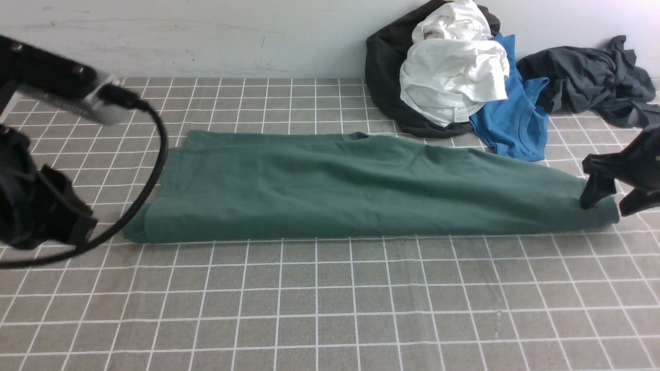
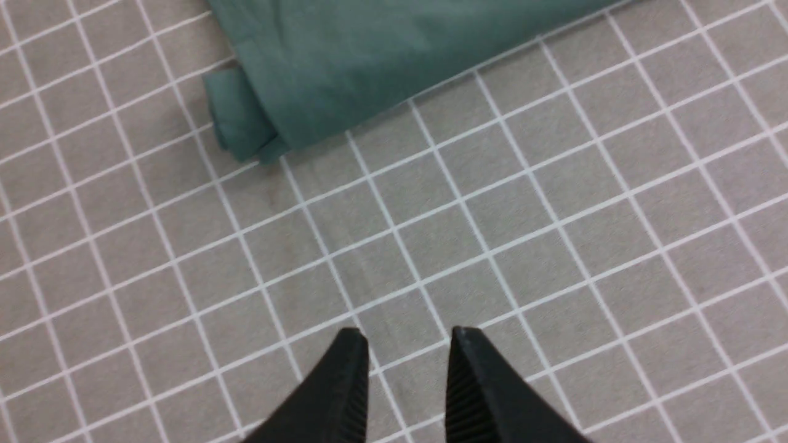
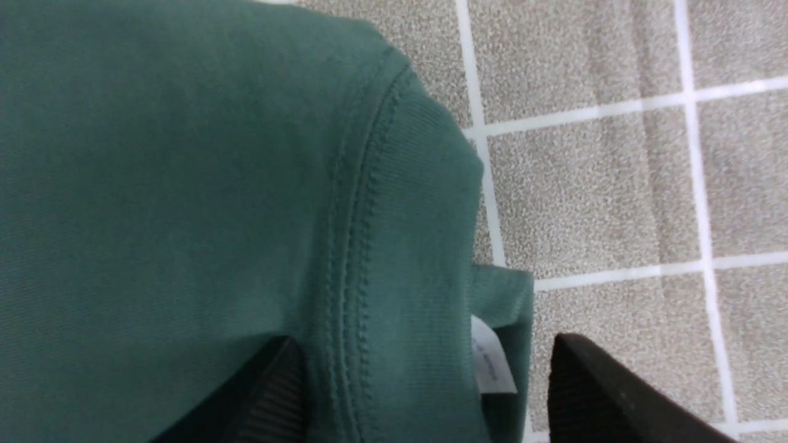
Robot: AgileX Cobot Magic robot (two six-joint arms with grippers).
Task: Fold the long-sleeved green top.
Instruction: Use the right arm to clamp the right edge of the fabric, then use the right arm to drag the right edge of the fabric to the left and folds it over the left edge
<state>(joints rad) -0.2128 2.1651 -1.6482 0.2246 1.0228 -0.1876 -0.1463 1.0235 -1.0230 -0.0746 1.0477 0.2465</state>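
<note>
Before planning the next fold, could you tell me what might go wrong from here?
The right pincer stands open astride the stitched hem of the dark green long-sleeved cotton top; pulling away could snag it and open the fold.
A bright blue shirt lies close behind that end; a wide grasp might catch it.
A rolled layer pokes out at the near left corner; the next fold may come uneven.

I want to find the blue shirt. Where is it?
Find the clothes heap by the wall, at the table's far right. The blue shirt lies under the white bundle, left of a dark grey garment. It alone is bright blue.
</note>
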